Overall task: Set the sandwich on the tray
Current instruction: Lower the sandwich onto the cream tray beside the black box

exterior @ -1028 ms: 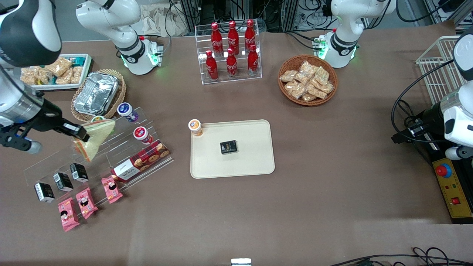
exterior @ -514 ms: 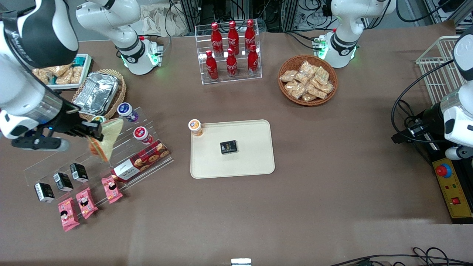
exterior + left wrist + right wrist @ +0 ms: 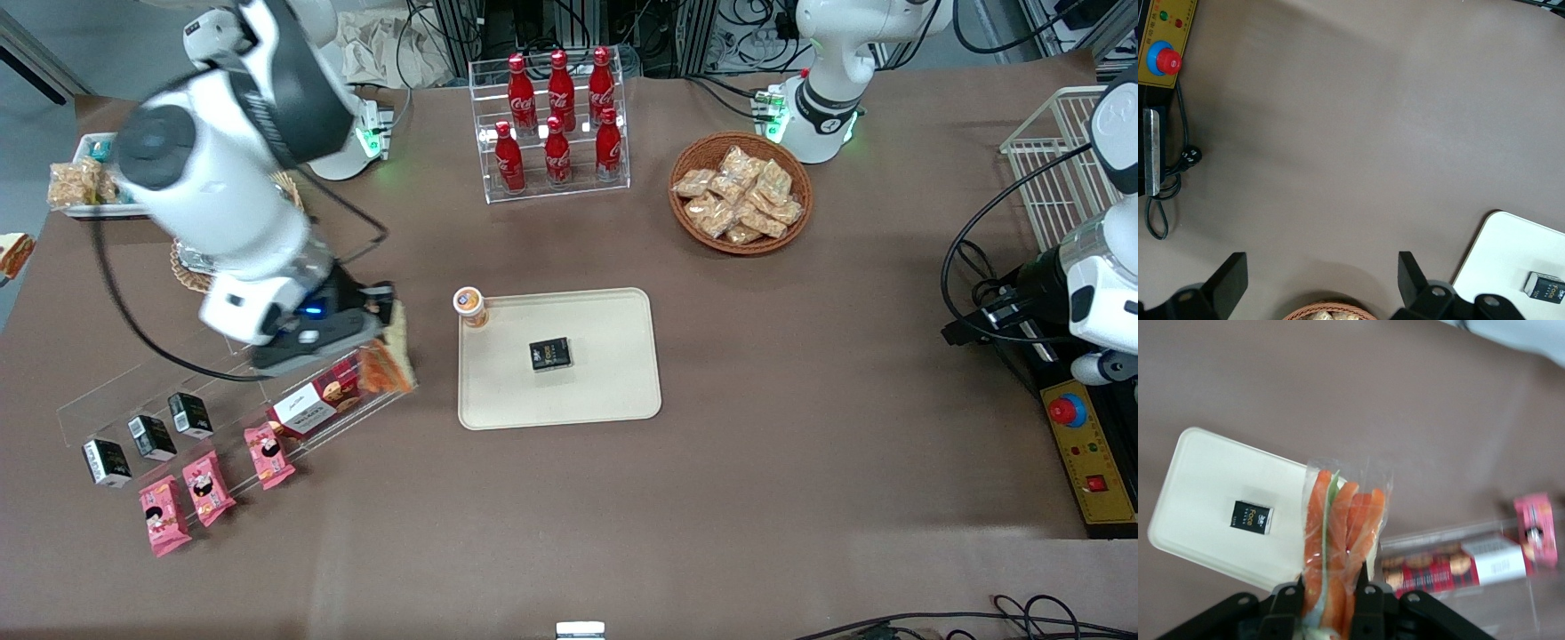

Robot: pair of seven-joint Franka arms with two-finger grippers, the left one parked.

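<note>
The clear-wrapped sandwich (image 3: pixel 389 356) (image 3: pixel 1338 533), with orange and green filling, hangs from my right gripper (image 3: pixel 378 333) (image 3: pixel 1331 597), whose two black fingers are shut on its sides. It is held in the air above the end of the clear shelf rack (image 3: pixel 222 382), beside the cream tray (image 3: pixel 605 382) (image 3: pixel 1205 493) on the working arm's side. A small black box (image 3: pixel 550 353) (image 3: pixel 1251 517) lies near the tray's middle.
An orange-lidded cup (image 3: pixel 469 306) stands at the tray's corner nearest the gripper. The rack holds a red cookie box (image 3: pixel 316 398) (image 3: pixel 1451 563), black boxes and pink packets (image 3: pixel 204 484). A cola bottle stand (image 3: pixel 556 120) and a basket of cracker packs (image 3: pixel 740 191) sit farther back.
The arm has swung from the working arm's end of the table toward the tray, carrying the sandwich with it from above the rack's upper shelf to the rack's tray-side end.
</note>
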